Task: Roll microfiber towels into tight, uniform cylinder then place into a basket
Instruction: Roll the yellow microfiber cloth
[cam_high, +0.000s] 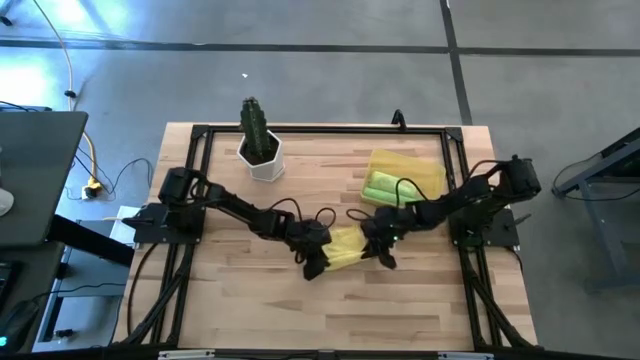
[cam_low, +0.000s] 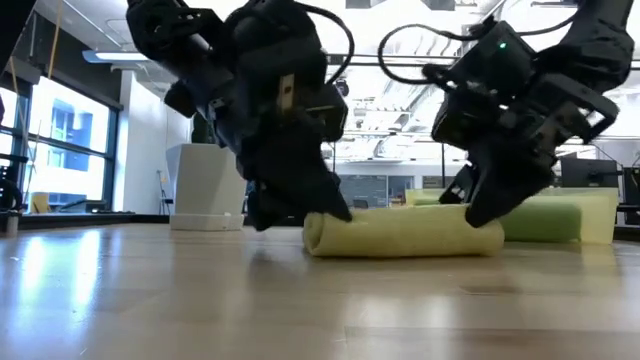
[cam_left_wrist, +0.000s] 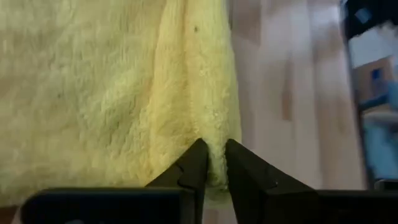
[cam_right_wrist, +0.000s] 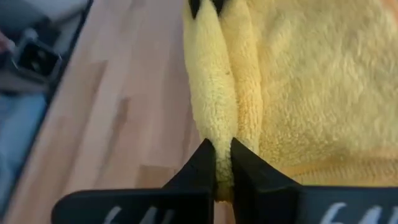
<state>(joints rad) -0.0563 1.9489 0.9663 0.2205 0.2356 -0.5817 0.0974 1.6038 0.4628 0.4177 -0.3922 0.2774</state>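
Note:
A bright yellow towel (cam_high: 347, 248) lies partly rolled, with its near edge in a roll and the rest still flat behind it, on the middle of the wooden table. My left gripper (cam_high: 318, 262) is shut on its left end and my right gripper (cam_high: 380, 250) on its right end. The translucent yellow basket (cam_high: 428, 165) stands at the far right, and two rolled lime green towels lie in it. The low view shows a green roll (cam_low: 545, 220) behind the right arm. My left gripper (cam_left_wrist: 214, 155) pinches a raised fold of cloth (cam_left_wrist: 211, 134) at the roll's left end between its two fingers. It slants down from the table's left. The roll rests on the table. My right gripper (cam_right_wrist: 222, 152) pinches a ridge of the cloth (cam_right_wrist: 221, 124) at the roll's right end between its two fingers. It slants down from the table's right, with the fingers in line with the ridge. The ridge runs on toward the other gripper's fingertips (cam_right_wrist: 202, 6). The roll lies on the table.
A white pot with a green cactus (cam_high: 260, 140) stands at the far left of the table. A black frame (cam_high: 320, 130) runs along the table's edges. Bare wood lies toward the near edge (cam_high: 330, 310).

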